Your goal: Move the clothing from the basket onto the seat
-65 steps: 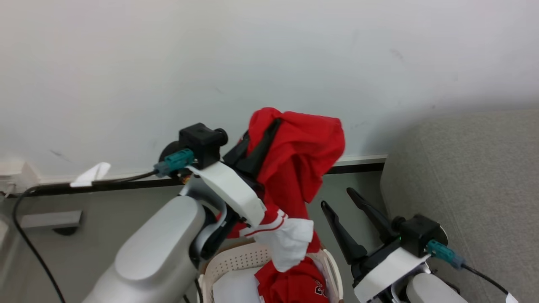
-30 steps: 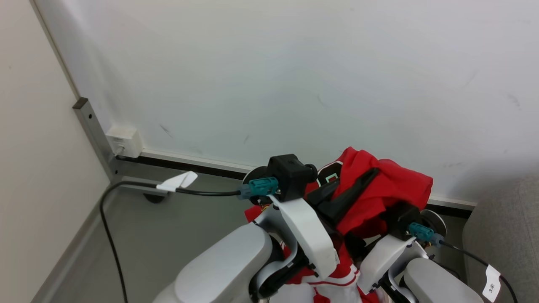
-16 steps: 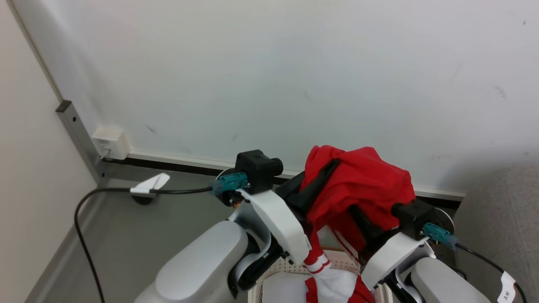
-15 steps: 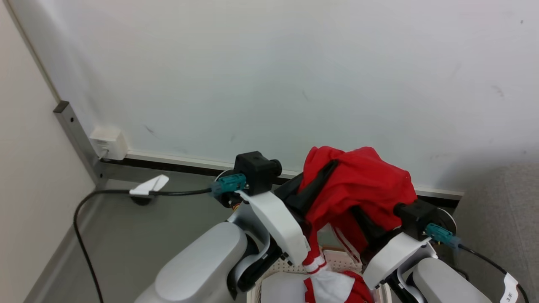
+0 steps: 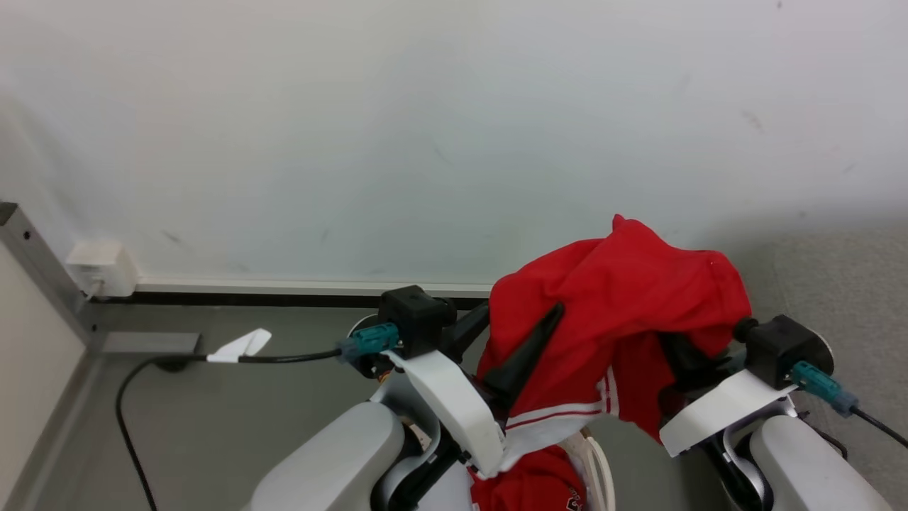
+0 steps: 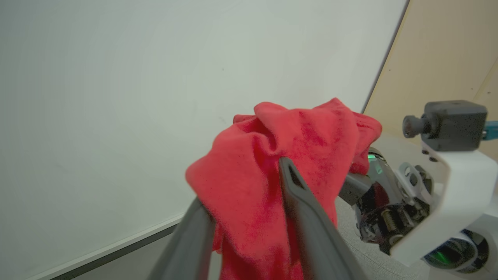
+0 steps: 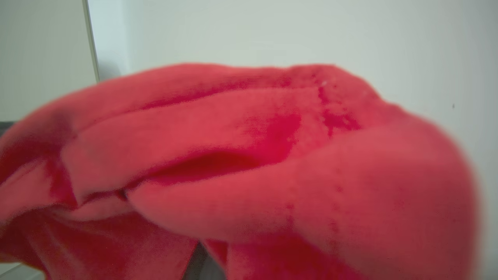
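1. Centre right of the head view, the red garment (image 5: pixel 624 305) hangs lifted and draped across both grippers. Its white striped hem trails just above the basket (image 5: pixel 594 465), where more red cloth lies at the bottom edge. The left gripper (image 5: pixel 523 309) has its fingers spread, one dark finger lying across the front of the fabric. The right gripper (image 5: pixel 681 355) is buried under the cloth, fingers closed. The seat (image 5: pixel 851 284) lies along the right edge, beside the right arm.
2. Lower middle of the left wrist view, the two fingers stand apart, with the garment bunched loosely between them rather than pinched.
3. Across the right wrist view, blurred red fabric sits close against the lens. The fingers are hidden, so their hold on it is judged, not seen.
4. Step in hand: carrying one garment to the seat, the right gripper apparently doing the holding. Next, the load must swing rightward over the cushion, with the hem clearing the basket rim, before the right fingers part.
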{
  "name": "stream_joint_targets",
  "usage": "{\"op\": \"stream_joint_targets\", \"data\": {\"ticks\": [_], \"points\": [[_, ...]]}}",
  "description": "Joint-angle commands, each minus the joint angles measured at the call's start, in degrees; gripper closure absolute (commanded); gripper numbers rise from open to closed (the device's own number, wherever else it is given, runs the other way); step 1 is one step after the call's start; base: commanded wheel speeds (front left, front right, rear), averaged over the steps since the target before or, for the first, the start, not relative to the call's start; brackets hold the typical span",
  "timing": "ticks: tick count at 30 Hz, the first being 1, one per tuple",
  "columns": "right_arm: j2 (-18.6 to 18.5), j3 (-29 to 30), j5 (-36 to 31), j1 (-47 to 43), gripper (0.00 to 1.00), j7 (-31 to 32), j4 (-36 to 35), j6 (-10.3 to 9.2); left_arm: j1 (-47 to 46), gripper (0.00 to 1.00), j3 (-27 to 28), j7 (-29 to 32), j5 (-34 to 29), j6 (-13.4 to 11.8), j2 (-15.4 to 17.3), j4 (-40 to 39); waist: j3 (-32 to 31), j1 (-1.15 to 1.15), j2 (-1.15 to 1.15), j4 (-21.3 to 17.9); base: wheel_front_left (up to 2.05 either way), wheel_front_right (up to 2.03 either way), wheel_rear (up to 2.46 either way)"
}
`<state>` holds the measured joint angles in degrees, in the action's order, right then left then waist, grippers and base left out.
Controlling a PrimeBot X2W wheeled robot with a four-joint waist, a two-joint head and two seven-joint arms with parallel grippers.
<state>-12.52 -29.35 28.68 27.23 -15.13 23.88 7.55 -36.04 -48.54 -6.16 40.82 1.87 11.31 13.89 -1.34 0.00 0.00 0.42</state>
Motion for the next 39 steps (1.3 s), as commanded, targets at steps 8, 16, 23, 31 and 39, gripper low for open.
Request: {"op": "stream_joint_targets", "data": {"ticks": [8,16,23,31,39], "points": [[-2.80,5.95,-2.00,-1.45,1.00,-0.01,-3.56,-0.12,1.73,0.00,-0.75,-1.80,-1.44,-0.46,1.77,-1.49,1.20,0.00,0.00,-8.12,0.00,0.00,0.00],[-4.45,9.63,-3.12,-2.61,1.00,-0.01,-6.25,-0.12,1.28,0.00,-1.74,-3.89,-3.90,-0.43,3.08,-2.12,2.49,0.00,0.00,-14.54,0.00,0.00,0.00],[-4.42,12.25,-3.86,-4.48,1.00,-0.01,-8.72,-0.12,0.91,0.00,-2.36,-4.94,-5.46,-0.62,3.74,-1.73,4.23,0.00,0.00,-20.44,0.00,0.00,0.00],[-3.42,14.41,-4.91,-6.00,1.00,-0.02,-10.76,-0.12,0.45,0.00,-2.76,-5.43,-6.01,-0.44,4.28,-1.89,6.32,0.00,0.00,-25.08,0.00,0.00,0.00],[-3.55,17.90,-3.85,-4.67,1.00,-0.02,-12.22,-0.12,-0.69,0.00,-3.43,-5.58,-6.95,0.09,4.78,-2.92,8.48,0.00,0.00,-26.52,0.00,0.00,0.00]]}}
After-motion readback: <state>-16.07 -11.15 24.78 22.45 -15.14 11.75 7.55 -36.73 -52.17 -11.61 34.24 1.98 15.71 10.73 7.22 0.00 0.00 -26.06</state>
